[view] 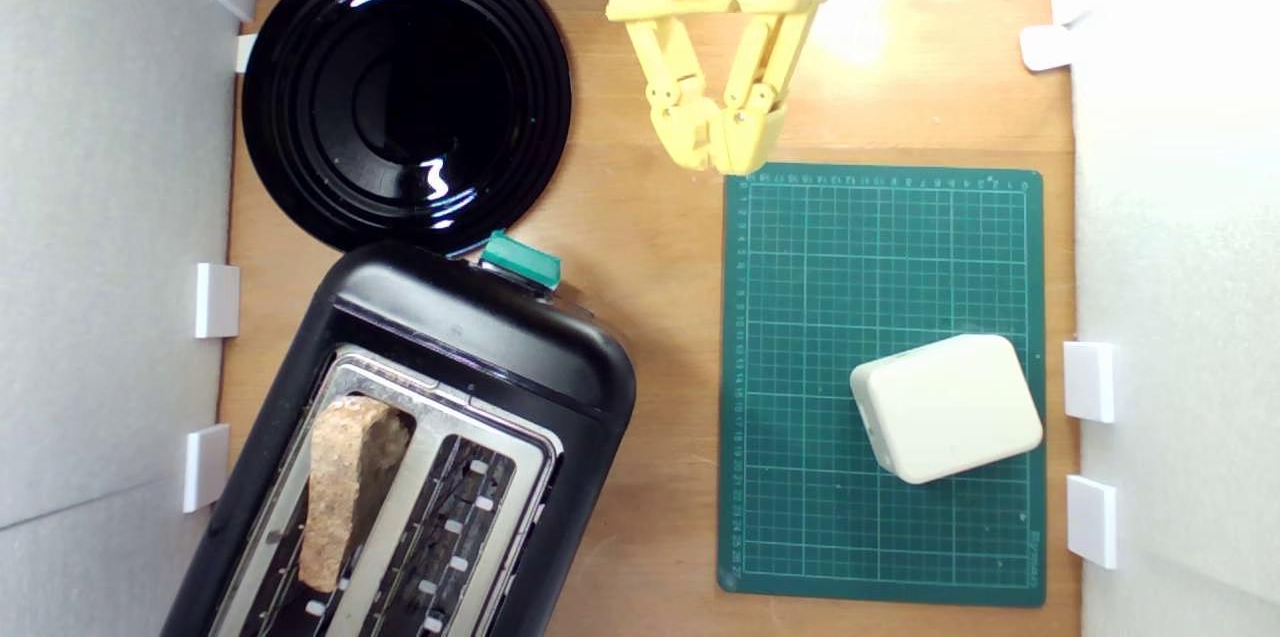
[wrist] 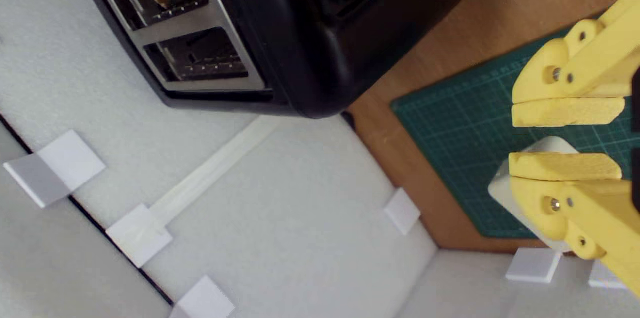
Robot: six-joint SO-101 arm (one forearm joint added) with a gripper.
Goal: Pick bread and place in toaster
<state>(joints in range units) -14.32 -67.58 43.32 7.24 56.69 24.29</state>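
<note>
Standing in the toaster, light, crumbly bread offers only its crust edges; the empty hand, fingers slightly parted, hangs well clear.

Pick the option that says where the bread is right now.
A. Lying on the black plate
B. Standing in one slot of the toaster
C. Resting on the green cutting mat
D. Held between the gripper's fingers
B. The bread stands in the toaster slot nearer the exterior view's left, its crust poking above the metal top, while the gripper hangs empty near the mat's corner.
</note>
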